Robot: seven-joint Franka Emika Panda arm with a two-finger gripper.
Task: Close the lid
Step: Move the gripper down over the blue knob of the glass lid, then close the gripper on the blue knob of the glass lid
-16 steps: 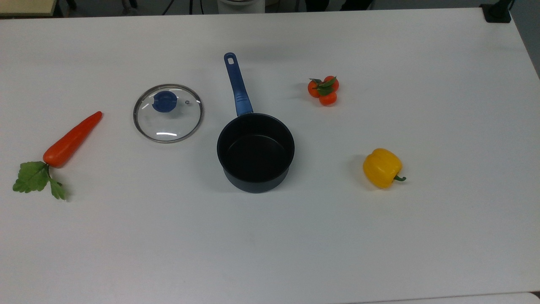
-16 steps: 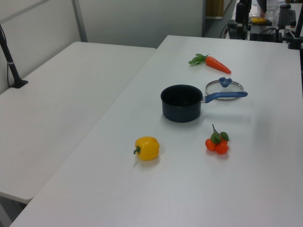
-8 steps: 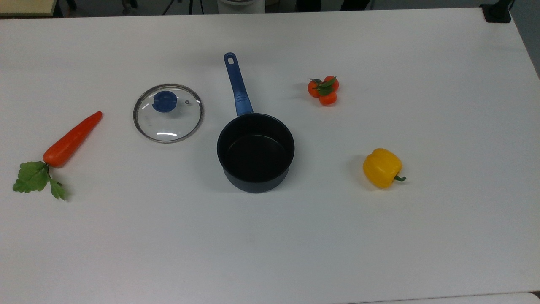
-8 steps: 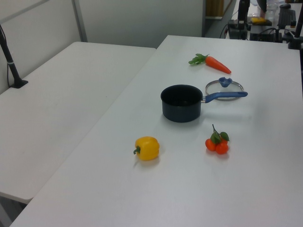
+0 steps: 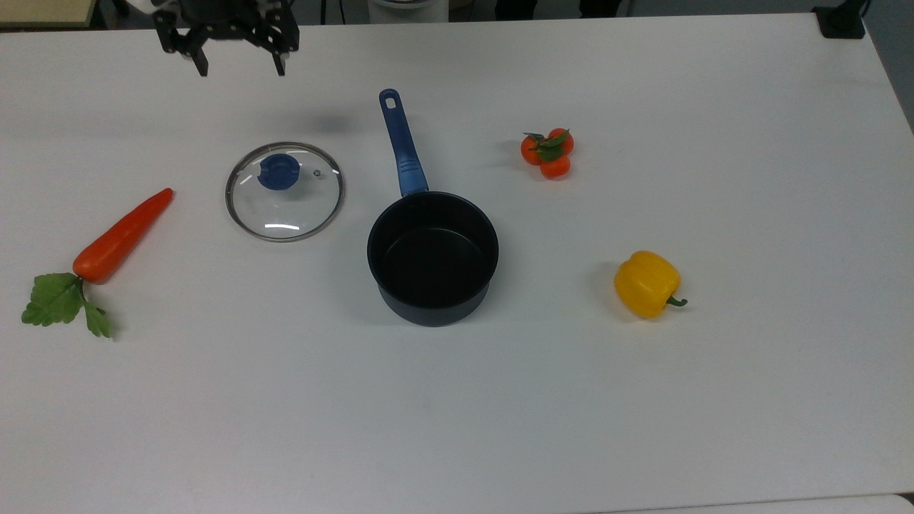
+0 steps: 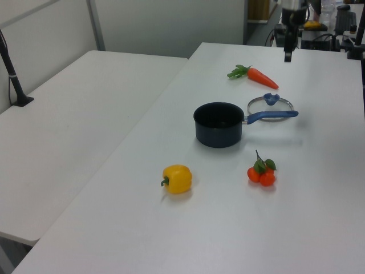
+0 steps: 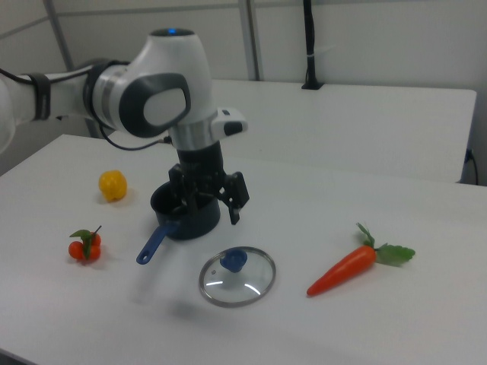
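The lid is clear glass with a metal rim and a blue knob. It lies flat on the white table, to the top view's left of an open dark saucepan with a blue handle. My gripper hangs open and empty above the table, beyond the lid toward the top view's upper left. In the right view the gripper hovers in front of the saucepan, with the lid below it. The left view shows the gripper high above the lid.
An orange carrot with green leaves lies at the top view's left. A cluster of small orange fruits and a yellow bell pepper sit at the top view's right. A second white table adjoins on the left view's left.
My gripper has come into view at the top view's upper left, above the table behind the lid. Lid, saucepan and vegetables have not moved.
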